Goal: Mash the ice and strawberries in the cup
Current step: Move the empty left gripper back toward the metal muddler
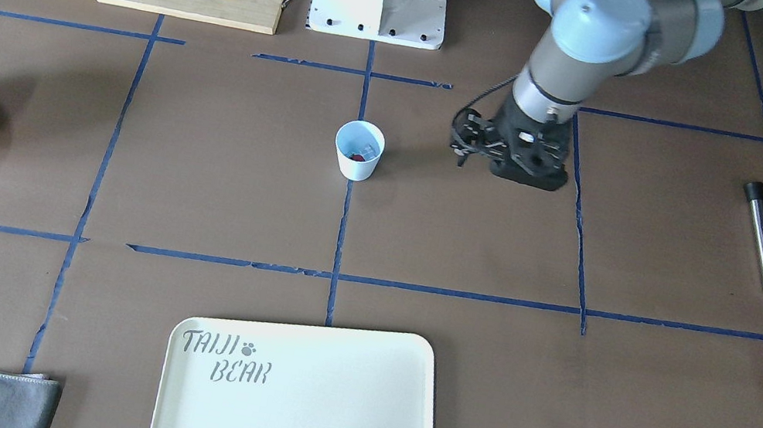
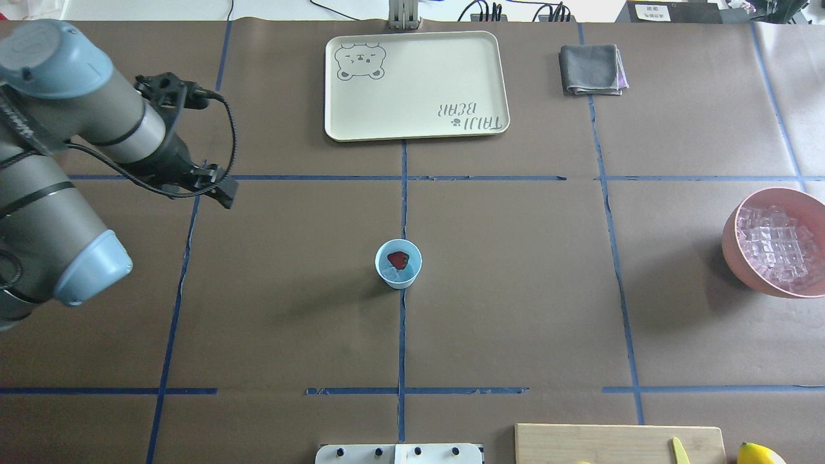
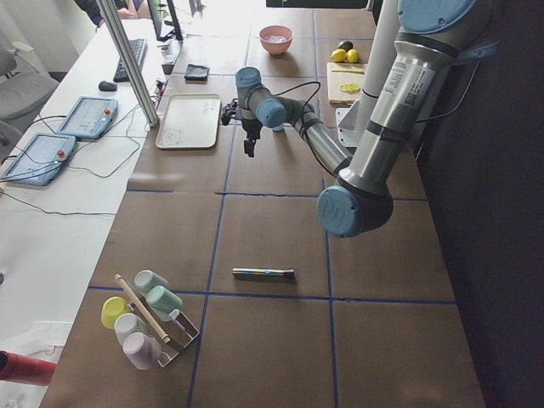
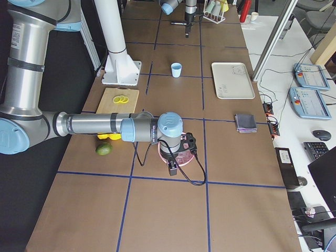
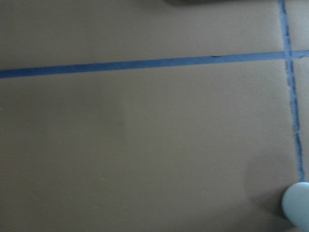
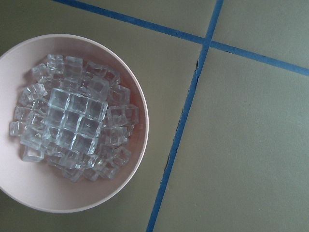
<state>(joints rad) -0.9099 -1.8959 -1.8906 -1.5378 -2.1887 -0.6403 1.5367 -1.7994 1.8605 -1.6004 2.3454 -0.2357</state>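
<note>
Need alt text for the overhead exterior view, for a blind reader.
A small pale-blue cup holding a red strawberry and ice stands at the table's centre. The left gripper hangs off to its left; a cream tray, a grey cloth and a pink bowl of ice cubes sit farther out.

The brown table (image 2: 515, 290) has blue tape lines (image 2: 401, 335). A cup (image 2: 398, 263) stands in the middle. A tray (image 2: 419, 84) and cloth (image 2: 592, 69) lie by the far edge, a pink bowl (image 2: 733, 252) by the right edge.
</note>
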